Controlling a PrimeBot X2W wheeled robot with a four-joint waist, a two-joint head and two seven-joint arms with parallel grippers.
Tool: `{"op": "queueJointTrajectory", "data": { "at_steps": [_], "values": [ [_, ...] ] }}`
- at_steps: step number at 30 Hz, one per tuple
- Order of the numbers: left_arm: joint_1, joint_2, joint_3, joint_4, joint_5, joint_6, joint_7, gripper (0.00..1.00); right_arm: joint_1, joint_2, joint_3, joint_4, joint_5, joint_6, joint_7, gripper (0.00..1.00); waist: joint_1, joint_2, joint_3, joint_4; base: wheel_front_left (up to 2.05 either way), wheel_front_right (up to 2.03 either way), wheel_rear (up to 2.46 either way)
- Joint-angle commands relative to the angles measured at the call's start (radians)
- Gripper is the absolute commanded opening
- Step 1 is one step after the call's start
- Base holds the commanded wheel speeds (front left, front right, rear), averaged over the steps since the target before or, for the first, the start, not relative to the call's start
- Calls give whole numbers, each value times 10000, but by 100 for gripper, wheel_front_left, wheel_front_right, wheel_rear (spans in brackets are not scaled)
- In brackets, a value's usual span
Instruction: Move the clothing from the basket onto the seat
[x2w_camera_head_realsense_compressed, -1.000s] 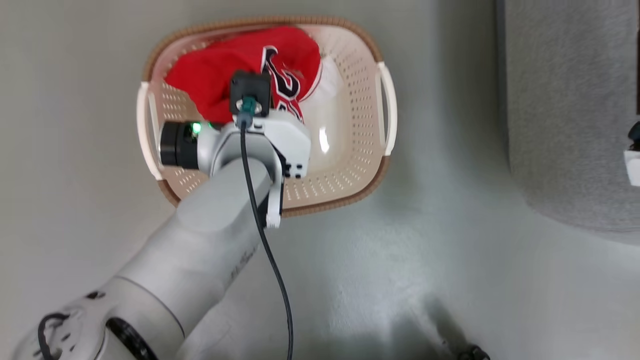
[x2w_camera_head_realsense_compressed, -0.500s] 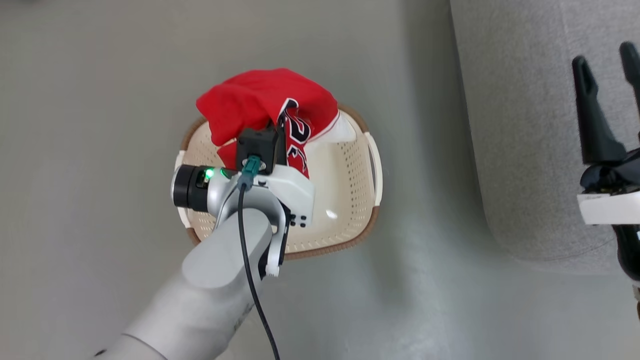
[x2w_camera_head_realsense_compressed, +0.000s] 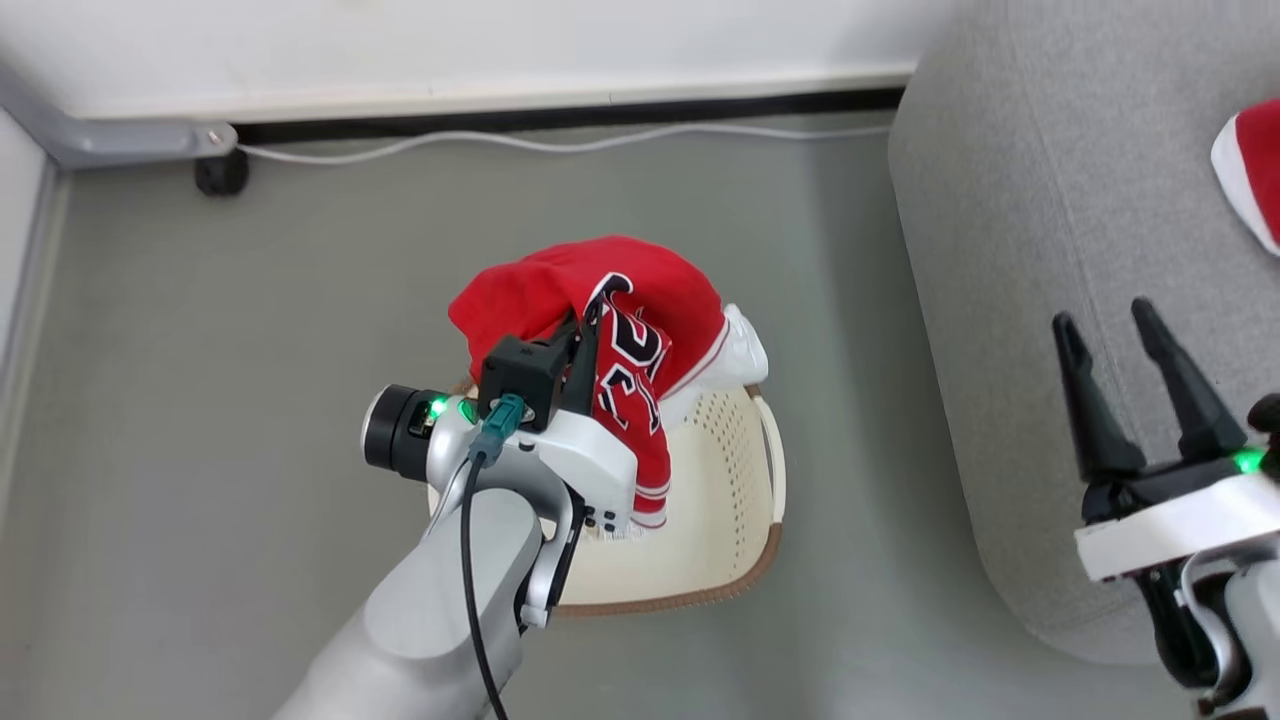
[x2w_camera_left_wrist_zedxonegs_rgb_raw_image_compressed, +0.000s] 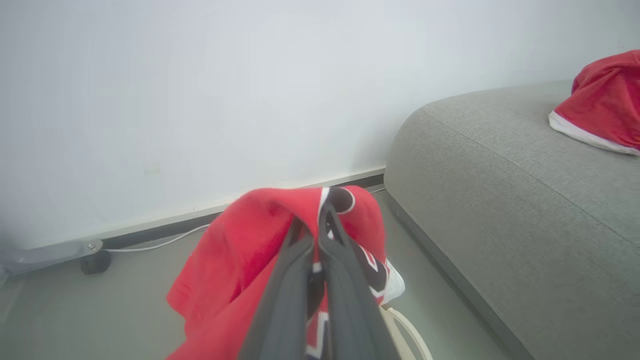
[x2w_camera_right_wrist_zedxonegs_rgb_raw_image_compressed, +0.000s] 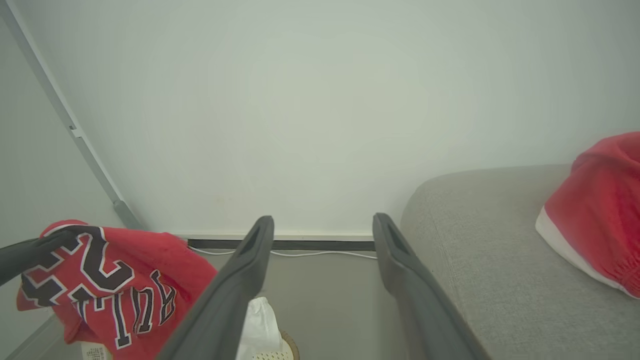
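My left gripper (x2w_camera_head_realsense_compressed: 585, 332) is shut on the red jersey (x2w_camera_head_realsense_compressed: 610, 290) with the black "23", which hangs bunched above the cream basket (x2w_camera_head_realsense_compressed: 735, 470). In the left wrist view the fingers (x2w_camera_left_wrist_zedxonegs_rgb_raw_image_compressed: 345, 280) pinch a fold of the jersey (x2w_camera_left_wrist_zedxonegs_rgb_raw_image_compressed: 235, 240). On the right stands the grey seat (x2w_camera_head_realsense_compressed: 1000, 230), and a plain red garment with white trim (x2w_camera_head_realsense_compressed: 1255, 165) lies on it. My right gripper (x2w_camera_head_realsense_compressed: 1100, 322) is open and holds nothing over the seat's front edge. The right wrist view shows the jersey (x2w_camera_right_wrist_zedxonegs_rgb_raw_image_compressed: 115, 280) at lower left and the red garment (x2w_camera_right_wrist_zedxonegs_rgb_raw_image_compressed: 595, 210) on the seat (x2w_camera_right_wrist_zedxonegs_rgb_raw_image_compressed: 475, 230).
A white cable (x2w_camera_head_realsense_compressed: 450, 142) runs along the wall's foot. At the back left, a grey metal frame leg (x2w_camera_head_realsense_compressed: 110, 140) with a black caster (x2w_camera_head_realsense_compressed: 220, 175) stands on the floor. A white piece of fabric (x2w_camera_head_realsense_compressed: 742, 352) shows at the basket's far rim.
My left gripper has lifted the jersey up out of the basket. The head camera has tilted up, bringing the wall into view.
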Motion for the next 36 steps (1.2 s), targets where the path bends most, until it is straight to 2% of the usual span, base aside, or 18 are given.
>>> {"op": "queueJointTrajectory", "data": {
  "at_steps": [1, 9, 16, 21, 30, 36],
  "values": [
    [50, 70, 382, -314, 175, -118, -104, 0, 238, -73, 136, -89, -176, 33, -59, 100, 0, 0, -599, 251, 0, 0, 0],
    [502, 225, 902, -910, 778, -1032, -104, 0, 927, 687, 100, 658, -853, 33, -59, 100, 0, 0, -1854, 535, 0, 0, 0],
    [534, 580, 1029, -1469, 895, -1510, -105, 0, 1241, 1104, 194, 1047, -1156, 33, -59, 100, 0, 0, -2553, 704, 0, 0, 0],
    [429, 807, 1059, -2053, 911, -1572, -70, 0, 1313, 1268, 187, 1139, -1260, 33, -59, 100, 0, 0, -2700, 721, 0, 0, 0],
    [314, 1089, 1026, -3144, 978, -1425, 256, 0, 1305, 1225, 236, 1120, -1199, 33, -59, 100, 0, 0, -2599, 674, 0, 0, 0],
    [335, 1095, 910, -3463, 953, -1417, 389, 0, 826, 589, 1257, 952, -859, 33, -59, 100, 0, 0, -2473, 638, 0, 0, 0]
  ]
}}
